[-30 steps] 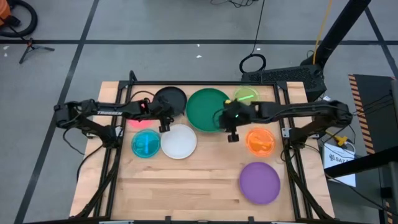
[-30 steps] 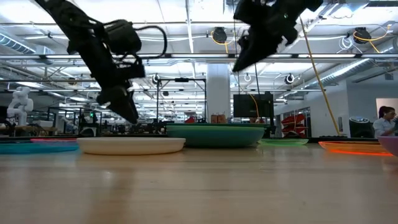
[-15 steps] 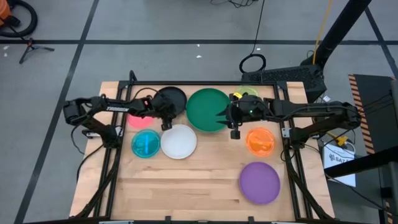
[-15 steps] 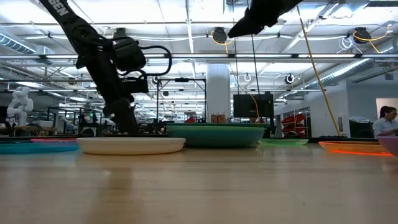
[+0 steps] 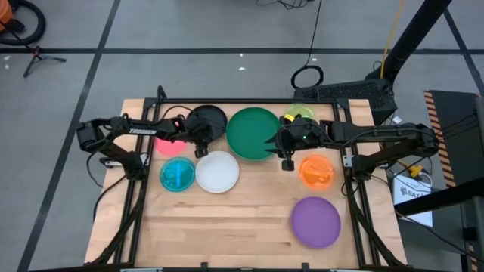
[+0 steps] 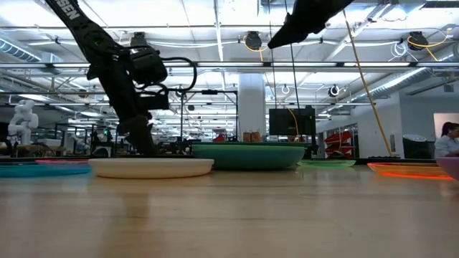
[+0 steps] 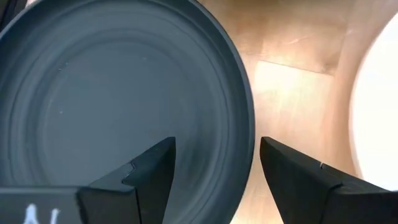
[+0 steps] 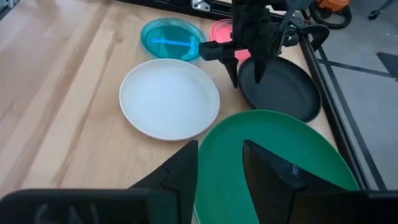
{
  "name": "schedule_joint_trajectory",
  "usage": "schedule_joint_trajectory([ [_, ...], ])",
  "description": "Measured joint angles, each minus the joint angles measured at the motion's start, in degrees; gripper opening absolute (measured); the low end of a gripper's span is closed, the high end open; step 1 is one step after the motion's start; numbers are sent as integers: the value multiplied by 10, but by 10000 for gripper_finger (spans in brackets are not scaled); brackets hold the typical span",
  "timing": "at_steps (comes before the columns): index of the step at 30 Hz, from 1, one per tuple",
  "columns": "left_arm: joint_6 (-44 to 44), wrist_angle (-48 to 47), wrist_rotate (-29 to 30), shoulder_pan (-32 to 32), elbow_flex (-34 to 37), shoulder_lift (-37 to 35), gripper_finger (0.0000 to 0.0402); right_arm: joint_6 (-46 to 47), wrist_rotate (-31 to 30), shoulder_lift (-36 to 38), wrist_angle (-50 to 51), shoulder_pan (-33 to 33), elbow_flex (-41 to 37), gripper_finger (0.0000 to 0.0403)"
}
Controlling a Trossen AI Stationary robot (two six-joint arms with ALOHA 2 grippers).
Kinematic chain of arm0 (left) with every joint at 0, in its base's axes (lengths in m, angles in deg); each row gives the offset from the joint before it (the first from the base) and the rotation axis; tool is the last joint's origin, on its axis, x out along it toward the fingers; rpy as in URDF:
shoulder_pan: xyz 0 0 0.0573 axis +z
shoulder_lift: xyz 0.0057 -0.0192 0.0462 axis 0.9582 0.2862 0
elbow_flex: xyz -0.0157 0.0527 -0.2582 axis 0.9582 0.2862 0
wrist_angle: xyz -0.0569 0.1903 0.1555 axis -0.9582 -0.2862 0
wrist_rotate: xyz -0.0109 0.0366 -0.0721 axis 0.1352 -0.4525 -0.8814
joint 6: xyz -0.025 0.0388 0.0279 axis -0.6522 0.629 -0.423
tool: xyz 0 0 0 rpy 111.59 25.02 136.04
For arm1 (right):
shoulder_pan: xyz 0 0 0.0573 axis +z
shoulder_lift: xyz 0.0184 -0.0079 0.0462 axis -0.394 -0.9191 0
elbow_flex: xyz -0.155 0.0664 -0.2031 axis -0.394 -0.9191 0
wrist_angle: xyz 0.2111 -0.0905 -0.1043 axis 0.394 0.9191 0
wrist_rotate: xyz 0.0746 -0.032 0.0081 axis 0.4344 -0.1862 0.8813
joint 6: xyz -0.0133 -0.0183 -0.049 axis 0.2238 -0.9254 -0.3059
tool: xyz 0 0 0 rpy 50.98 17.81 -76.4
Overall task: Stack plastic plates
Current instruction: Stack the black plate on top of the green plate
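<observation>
now left gripper is straddling the black plate rim, jaws open; closing shallow risks slipping. right gripper, jaws open, is hovering over the green plate.

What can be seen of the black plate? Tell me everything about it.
The black plate is round, shallow and matte dark, looking like plastic, with faint concentric rings and a raised rim. It lies flat and upright on the wooden table near the far edge, between the pink plate and the dark green plate, with the white plate just in front. The left pincer stands open, its fingers straddling the rim; whether they touch it cannot be told.
</observation>
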Motion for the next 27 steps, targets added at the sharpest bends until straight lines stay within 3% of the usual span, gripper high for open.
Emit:
schedule_joint_trajectory([
  [11, 0, 8, 2, 3, -2, 50, 227, 4, -1, 0, 6, 0, 0, 118],
  [18, -3, 8, 0, 2, -1, 44, 127, 8, -2, 0, 7, 0, 0, 118],
  [23, -8, 1, 25, 0, 0, 32, 50, 8, -3, 0, 12, 0, 0, 118],
  [27, -17, 0, 56, -6, 0, 9, 13, 8, -3, 0, 14, 0, 0, 118],
])
